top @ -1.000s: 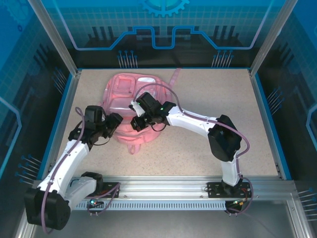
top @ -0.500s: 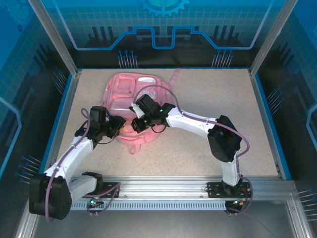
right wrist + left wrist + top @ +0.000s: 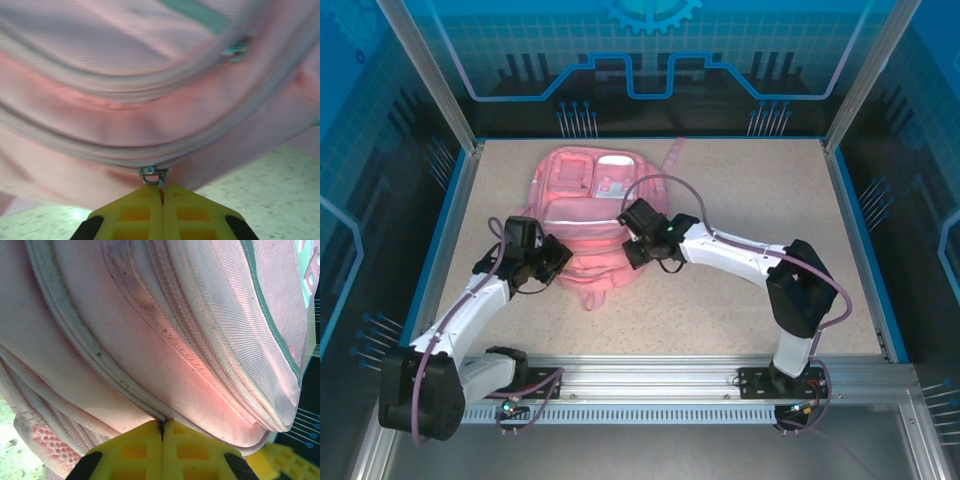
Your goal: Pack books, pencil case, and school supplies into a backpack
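The soft pink fabric backpack (image 3: pixel 582 232) lies on a speckled table (image 3: pixel 750 190). The left gripper (image 3: pixel 161 423), closed, butts its seam; the right gripper (image 3: pixel 161 189) pinches a metal zipper pull (image 3: pixel 152 173).

I count: bench (image 3: pixel 740 180): 1 | pink backpack (image 3: pixel 582 215): 1 | pink strap (image 3: pixel 672 155): 1 seen | arms: 2, my left arm (image 3: pixel 470 310) and my right arm (image 3: pixel 740 258) | tools: 2, my left tool (image 3: pixel 557 258) and my right tool (image 3: pixel 632 252) | yellow fingers (image 3: pixel 135 450): 2 per tool, 4 in all | metal zipper pulls (image 3: pixel 152 173): at least 2
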{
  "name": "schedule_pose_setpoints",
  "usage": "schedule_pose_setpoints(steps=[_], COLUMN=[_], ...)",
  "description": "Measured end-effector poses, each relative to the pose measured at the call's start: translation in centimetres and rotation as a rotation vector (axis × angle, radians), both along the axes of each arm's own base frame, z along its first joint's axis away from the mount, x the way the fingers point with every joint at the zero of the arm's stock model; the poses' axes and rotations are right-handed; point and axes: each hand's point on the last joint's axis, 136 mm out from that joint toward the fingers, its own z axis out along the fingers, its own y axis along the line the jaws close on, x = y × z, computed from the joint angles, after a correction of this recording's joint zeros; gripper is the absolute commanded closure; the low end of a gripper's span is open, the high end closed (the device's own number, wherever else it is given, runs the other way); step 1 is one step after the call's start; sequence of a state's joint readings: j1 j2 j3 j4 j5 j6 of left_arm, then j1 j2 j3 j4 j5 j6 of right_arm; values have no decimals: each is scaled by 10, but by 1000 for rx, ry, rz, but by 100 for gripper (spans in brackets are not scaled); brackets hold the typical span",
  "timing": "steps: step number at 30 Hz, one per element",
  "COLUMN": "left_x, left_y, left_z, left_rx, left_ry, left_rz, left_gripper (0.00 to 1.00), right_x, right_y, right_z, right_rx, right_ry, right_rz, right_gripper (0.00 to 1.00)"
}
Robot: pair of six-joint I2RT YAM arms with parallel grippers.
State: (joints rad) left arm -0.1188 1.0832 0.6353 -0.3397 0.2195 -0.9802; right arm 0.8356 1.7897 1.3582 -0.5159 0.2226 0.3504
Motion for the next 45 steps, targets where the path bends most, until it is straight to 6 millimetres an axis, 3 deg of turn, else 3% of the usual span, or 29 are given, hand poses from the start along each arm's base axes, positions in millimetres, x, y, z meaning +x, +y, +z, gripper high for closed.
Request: schedule_pose_setpoints(steps=[8, 12, 14, 18, 22, 25, 30, 35, 38, 45], left_x=[-13, -16, -16, -17, -16, -14, -11, -4, -3, -4], left_y=[13, 13, 11, 7, 6, 6, 3, -4, -6, -11], left_z=[-12, -14, -13, -9, 3, 16, 27, 25, 17, -3], left_rx=[92, 102, 98, 82, 68, 53, 14, -28, -36, -43], left_ry=[47, 54, 51, 39, 11, -28, -63, -64, -38, 10], left_rz=[-10, -27, -39, -56, -52, -36, -8, 3, 9, 22], left_gripper=[100, 100, 95, 74, 56, 50, 47, 46, 48, 68], right_x=[63, 95, 98, 86, 53, 28, -3, -27, -33, -36], right_y=[-67, -79, -78, -61, -29, 0, 44, 71, 77, 80], right_z=[-3, -8, -9, -10, -8, 2, 15, 23, 23, 22], right_rx=[-89, -102, -97, -52, 62, 157, 266, 301, 304, 289], right_ry=[-20, -23, -16, 16, 73, 108, 136, 141, 144, 139], right_rz=[-144, -165, -141, -51, 83, 181, 303, 365, 369, 339], right_gripper=[100, 100, 100, 100, 100, 100, 100, 100, 100, 100])
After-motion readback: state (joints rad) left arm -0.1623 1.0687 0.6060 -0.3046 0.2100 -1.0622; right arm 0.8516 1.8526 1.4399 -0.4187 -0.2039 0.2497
